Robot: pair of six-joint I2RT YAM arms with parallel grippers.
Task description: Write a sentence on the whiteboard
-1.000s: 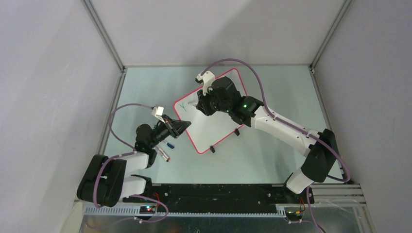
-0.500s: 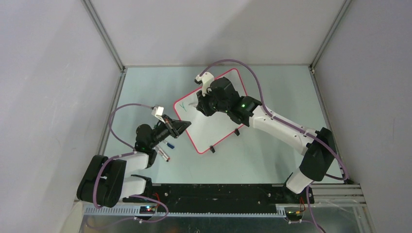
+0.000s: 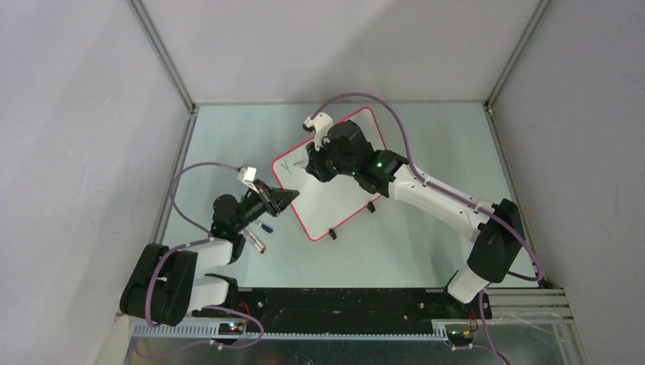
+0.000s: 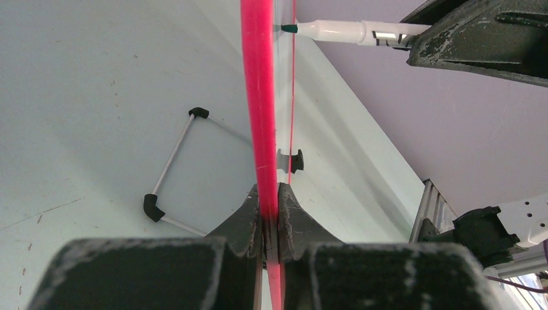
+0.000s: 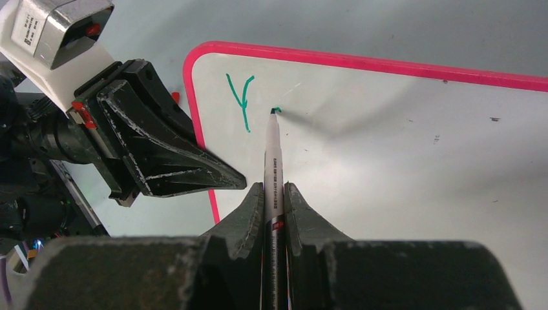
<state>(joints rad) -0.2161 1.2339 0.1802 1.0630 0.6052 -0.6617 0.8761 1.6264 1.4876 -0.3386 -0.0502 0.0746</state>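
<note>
counts: 1 whiteboard [image 3: 327,201], 1 marker [image 5: 271,161], 2 black clip feet [image 3: 332,235] on board's near-right edge, 2 loose pens [image 3: 258,234] on table [image 3: 426,152] by left arm.
board pos: mid-table, turned diagonal, left edge gripped.
board build: glossy white face, rounded corners, thin red-pink rim; edge-on in left wrist view.
left pincer [image 4: 270,194]: clamped on the rim, one finger each side.
right pincer [image 5: 274,194]: closed tight on marker barrel.
marker: slim white barrel w/ print, green tip on board face, just right of green Y mark [image 5: 240,100].
hidden: board's far part under right arm in top view; marker's rear end cut off behind fingers; pens too small to read, one blue-tipped, other reddish.
</note>
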